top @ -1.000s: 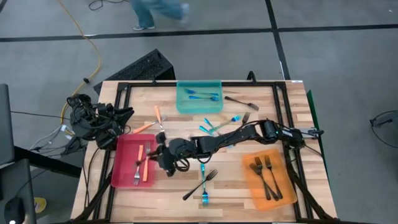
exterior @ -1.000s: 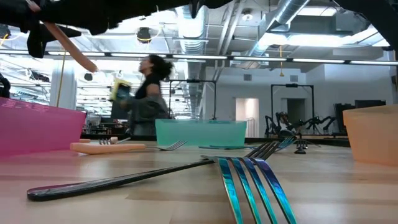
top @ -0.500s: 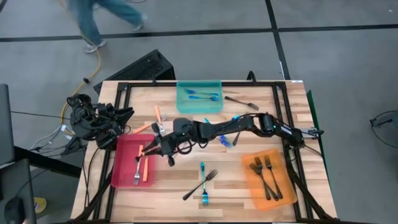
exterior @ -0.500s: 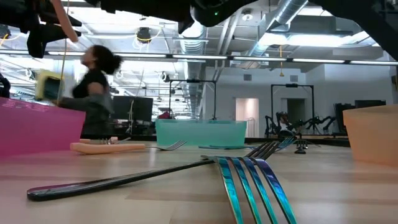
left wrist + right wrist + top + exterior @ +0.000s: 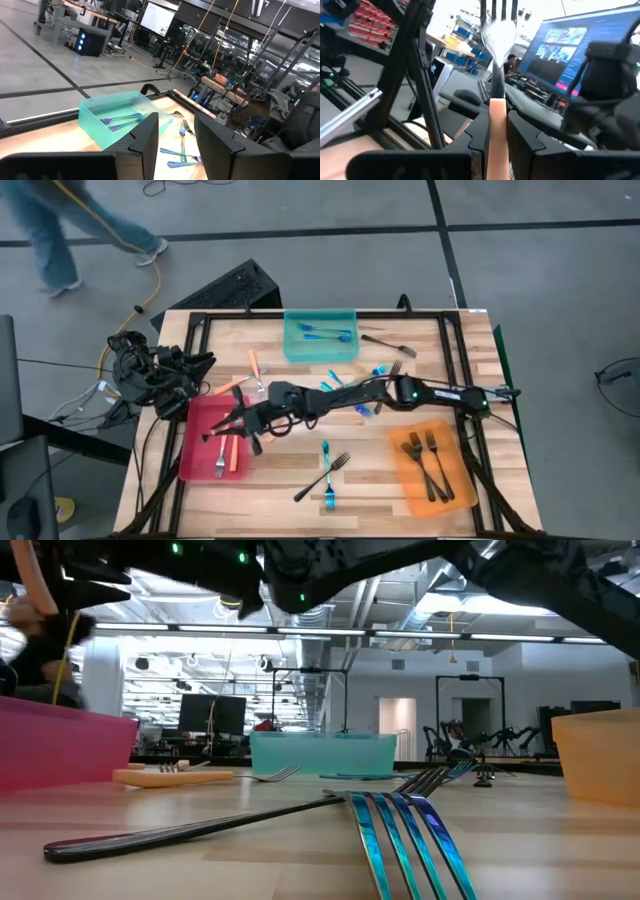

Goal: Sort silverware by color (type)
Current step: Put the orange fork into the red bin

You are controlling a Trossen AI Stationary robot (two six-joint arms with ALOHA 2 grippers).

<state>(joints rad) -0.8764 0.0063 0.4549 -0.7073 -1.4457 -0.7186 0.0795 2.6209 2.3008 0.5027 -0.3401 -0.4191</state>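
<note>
The right hand (image 5: 237, 423) grips an orange-handled fork (image 5: 495, 95), poised over the red tray (image 5: 197, 458) at the bench's (image 5: 280, 510) nine o'clock. The left hand (image 5: 175, 142) waits open.

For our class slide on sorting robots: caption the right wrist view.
Right gripper holds an orange-handled fork, tines pointing away from the wrist.
</note>
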